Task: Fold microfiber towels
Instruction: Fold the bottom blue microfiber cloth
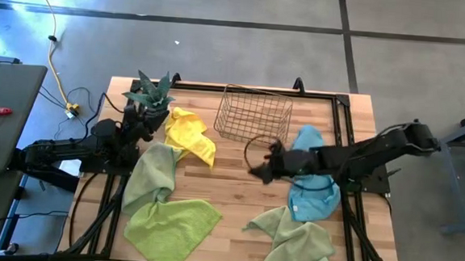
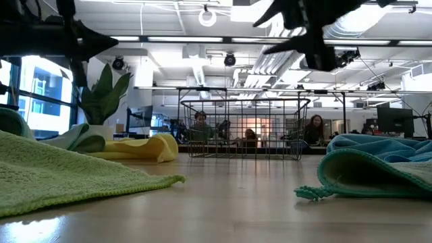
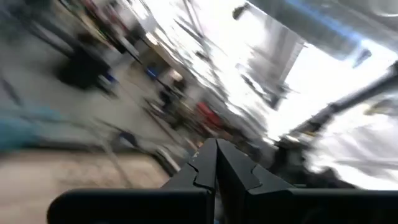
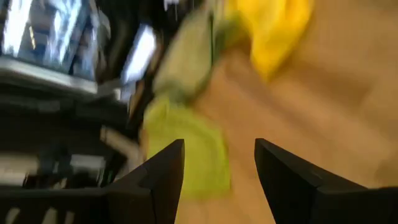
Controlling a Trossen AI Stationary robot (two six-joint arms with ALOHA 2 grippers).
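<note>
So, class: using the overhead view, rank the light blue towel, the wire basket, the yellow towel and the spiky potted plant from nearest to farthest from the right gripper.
From the open right gripper, mid-table:
1. Light blue microfiber towel, just beside it, under that arm.
2. Wire mesh basket, toward the table's far edge.
3. Crumpled yellow microfiber towel, further left.
4. Green spiky potted plant, far left corner.

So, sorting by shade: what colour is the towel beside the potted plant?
Yellow towel, clearest in the high view.

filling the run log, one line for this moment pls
left gripper shut, empty, by plant | right gripper open, above table centre | towels unfolded | basket empty
</note>
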